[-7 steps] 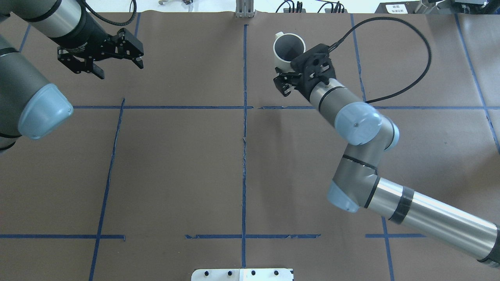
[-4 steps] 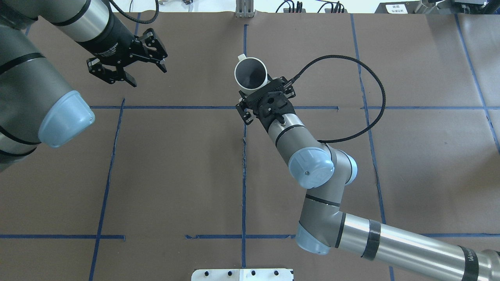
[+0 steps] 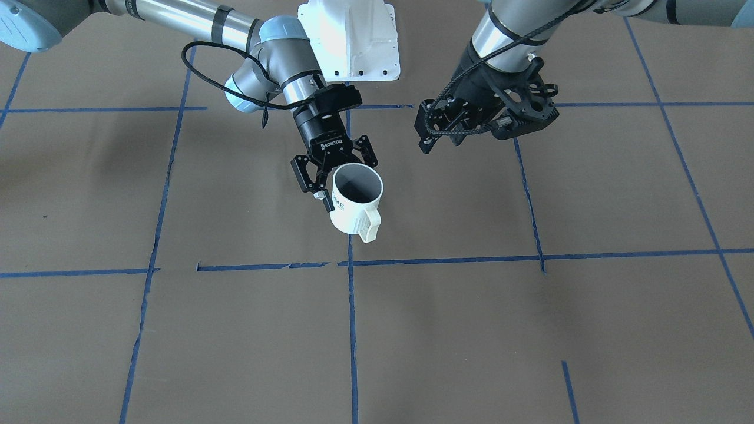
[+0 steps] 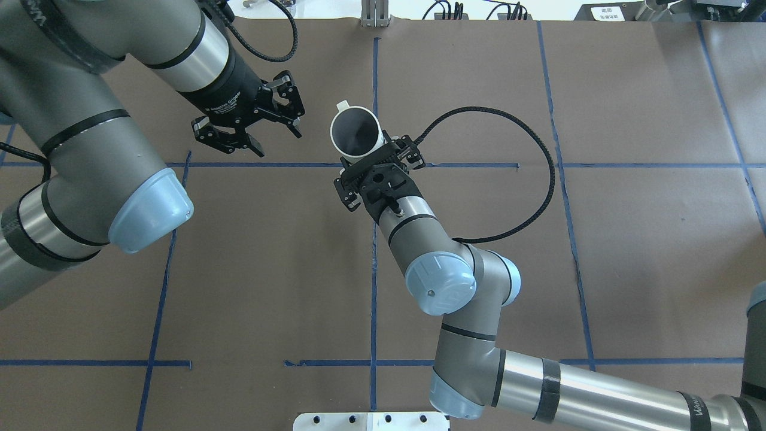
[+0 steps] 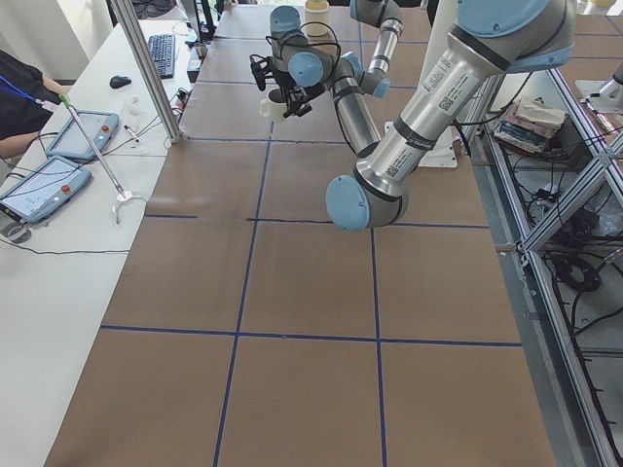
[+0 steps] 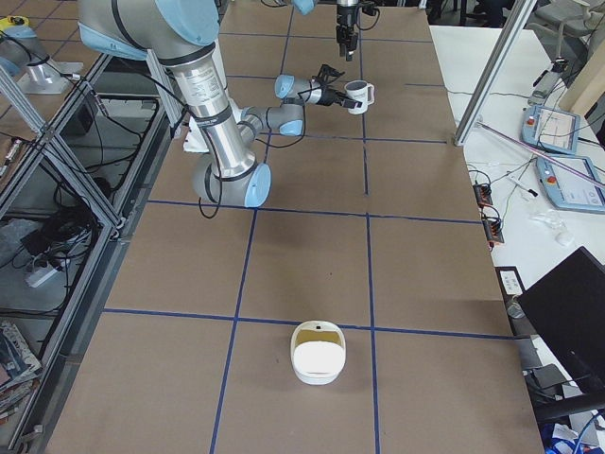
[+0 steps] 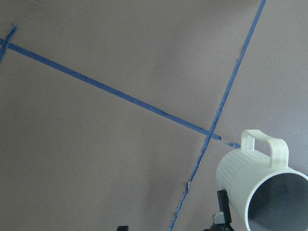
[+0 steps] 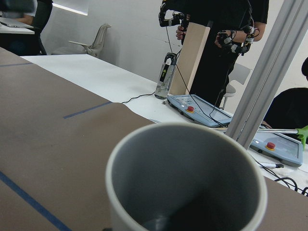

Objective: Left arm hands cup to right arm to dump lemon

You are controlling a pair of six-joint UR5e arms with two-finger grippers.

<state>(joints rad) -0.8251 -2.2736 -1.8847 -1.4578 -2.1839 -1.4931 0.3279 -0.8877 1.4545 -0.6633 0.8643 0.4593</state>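
Over the table (image 4: 239, 269), left arm (image 4: 90, 149) has its left gripper (image 4: 278, 142) part open just beside the cup (image 3: 353, 218), clamped upright in the right gripper (image 3: 341, 187) near the centre tape line (image 4: 373, 269); front view alone shows handle (image 3: 370, 227) and lettering (image 3: 337, 203), overhead only the grey inside.

the left arm (image 4: 90, 137) was thick grey tubing with a polished silver section, thin black rings at the joints and a light-blue joint cap (image 4: 149, 209). its black wrist bore small white lettering and ended in a black left gripper (image 4: 279, 143) of openwork links. the right arm (image 4: 598, 384) was built alike: silver tube, black bands, pale blue caps, a small screw in one cap's middle. a black ribbed cable (image 4: 479, 109) looped from its wrist. the right gripper (image 3: 331, 187) was black with white "robotiq" lettering. the white base (image 3: 347, 35) showed dark screw holes.
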